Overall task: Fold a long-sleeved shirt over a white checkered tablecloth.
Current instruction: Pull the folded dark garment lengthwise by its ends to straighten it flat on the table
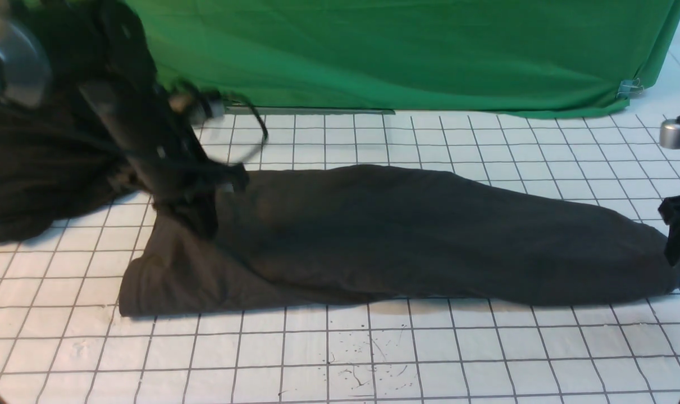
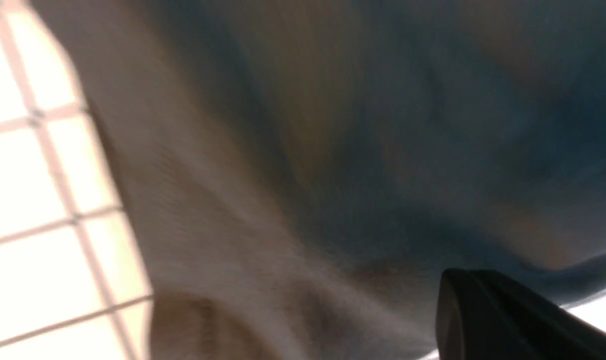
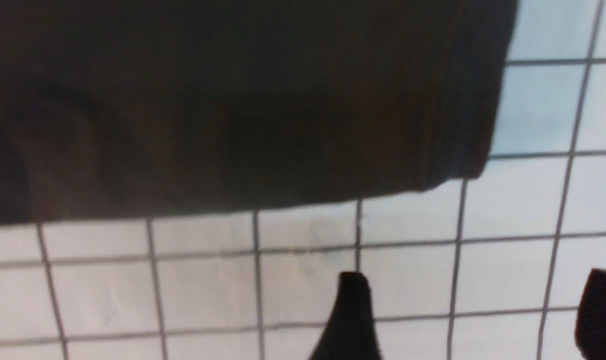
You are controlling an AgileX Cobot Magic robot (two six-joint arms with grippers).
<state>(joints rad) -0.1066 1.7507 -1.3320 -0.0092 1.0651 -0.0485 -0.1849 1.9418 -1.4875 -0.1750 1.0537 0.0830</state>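
1. The white checkered tablecloth point(image 1: 373, 353) covers the table and runs out of the front view on three sides. In the left wrist view it point(image 2: 22, 175) is only a washed-out, blurred grid.
2. The green backdrop point(image 1: 401, 50) hangs behind the table, with its upper part cut off.
3. The long-sleeved shirt point(image 1: 401, 235) lies across the middle of the tablecloth as one long dark band. It is wider at the robot's left and narrower at the right. I cannot tell which end is the collar. A stitched hem edge point(image 3: 463, 100) shows in the right wrist view.
4. A black garment heap point(image 1: 31, 163) sits at the far left, partly behind the left arm and cut by the frame edge.
5. The left arm point(image 1: 143, 140) is motion-blurred and reaches down to the shirt's left end. The left jaws are closed, and the shirt's fabric rises in a peak to them. Only one fingertip point(image 2: 503, 320) shows against the smeared cloth point(image 2: 333, 150).
6. The right arm point(image 1: 679, 227) is mostly out of frame, at the shirt's right end. The right jaws stand wide apart and hold nothing. Only bare tablecloth point(image 3: 207, 290) lies between the fingertips point(image 3: 353, 310).
7. A silver part point(image 1: 676, 133) at the right edge is cut off and I cannot tell what it is.
8. A small clip point(image 1: 630, 88) sits on the backdrop's lower right corner.
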